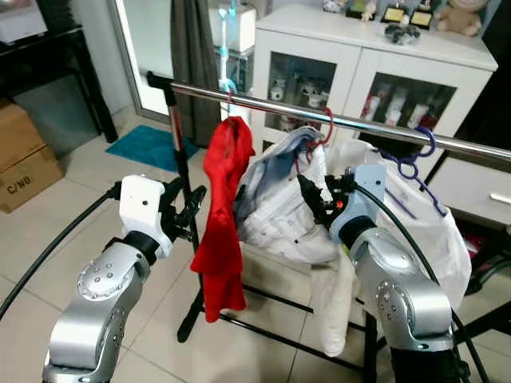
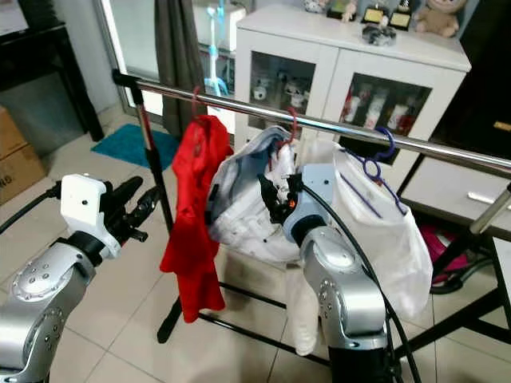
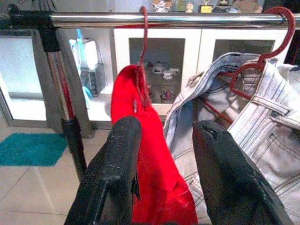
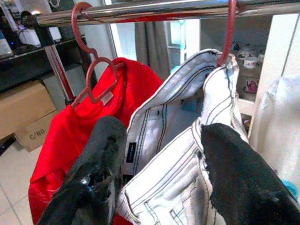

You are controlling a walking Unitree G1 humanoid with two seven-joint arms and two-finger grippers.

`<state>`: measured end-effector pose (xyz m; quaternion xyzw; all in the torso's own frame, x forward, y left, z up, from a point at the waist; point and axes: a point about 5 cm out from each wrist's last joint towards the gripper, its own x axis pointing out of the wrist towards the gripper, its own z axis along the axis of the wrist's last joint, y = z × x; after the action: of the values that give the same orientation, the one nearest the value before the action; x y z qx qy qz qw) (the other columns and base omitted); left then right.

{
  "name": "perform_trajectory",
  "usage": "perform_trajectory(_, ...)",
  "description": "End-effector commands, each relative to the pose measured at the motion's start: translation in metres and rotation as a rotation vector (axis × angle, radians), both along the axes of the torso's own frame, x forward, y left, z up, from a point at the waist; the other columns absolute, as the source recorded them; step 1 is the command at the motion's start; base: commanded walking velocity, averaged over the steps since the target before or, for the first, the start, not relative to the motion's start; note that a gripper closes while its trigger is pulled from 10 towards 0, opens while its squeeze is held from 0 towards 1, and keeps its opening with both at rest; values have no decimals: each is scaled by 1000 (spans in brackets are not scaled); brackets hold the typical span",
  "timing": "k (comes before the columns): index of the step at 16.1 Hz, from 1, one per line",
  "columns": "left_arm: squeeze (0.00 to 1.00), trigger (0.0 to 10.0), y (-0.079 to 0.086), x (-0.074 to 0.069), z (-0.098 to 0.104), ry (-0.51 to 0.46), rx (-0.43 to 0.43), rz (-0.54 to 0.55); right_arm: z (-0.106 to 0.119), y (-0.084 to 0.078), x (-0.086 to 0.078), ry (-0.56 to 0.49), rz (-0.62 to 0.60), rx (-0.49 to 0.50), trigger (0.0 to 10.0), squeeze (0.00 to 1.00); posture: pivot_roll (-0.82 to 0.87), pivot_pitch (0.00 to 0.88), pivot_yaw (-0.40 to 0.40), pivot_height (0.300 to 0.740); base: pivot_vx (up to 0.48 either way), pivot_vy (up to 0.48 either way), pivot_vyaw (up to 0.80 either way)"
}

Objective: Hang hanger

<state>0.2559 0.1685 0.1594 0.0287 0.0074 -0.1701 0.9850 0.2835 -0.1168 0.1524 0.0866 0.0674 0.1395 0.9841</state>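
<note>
While both tools gape empty, red garment and white jacket crowd rail; cabinet behind.

Bright daylight coming through the glass door, glare on the chrome rail, wrist-view fingers pretty soft.

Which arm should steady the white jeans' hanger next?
Right. The right pincer is open and up against the jeans below their red hanger; the left pincer sits short of the red garment.
</note>
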Motion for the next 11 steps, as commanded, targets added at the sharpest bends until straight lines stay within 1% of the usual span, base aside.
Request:
perform_trajectory(1,0,10000,2,2,-1,11,12,-7,-1,-4,-1,5,-14,-5,10000,1000,-60,0,-24,740,0,0,0)
perform_trajectory(2,0,10000,2,2,-1,12,21,-12,-1,-3,-1,1,-9,-10,10000,1000,-59,0,-24,740,0,0,0)
perform_trajectory(3,0,10000,1,1,-2,14,22,-17,1,3,0,-17,31,-24,10000,1000,-59,0,-24,740,0,0,0)
perform_trajectory(5,0,10000,0,0,-2,15,13,-14,6,11,-1,-28,89,0,10000,1000,-61,0,-26,740,0,0,0)
perform_trajectory(6,0,10000,1,0,-1,14,0,4,10,17,-2,-53,142,-2,10000,0,-57,0,-32,740,0,0,0)
perform_trajectory(7,0,10000,1,0,0,13,0,5,9,18,-3,-48,161,-16,10000,0,-57,0,-32,740,0,0,0)
perform_trajectory(8,0,10000,1,0,1,4,9,4,6,20,-4,-50,167,-66,10000,0,-53,0,-36,740,0,0,0)
perform_trajectory(11,0,10000,4,0,3,-10,22,9,-1,16,1,-9,107,-48,10000,0,-44,0,-42,740,0,0,0)
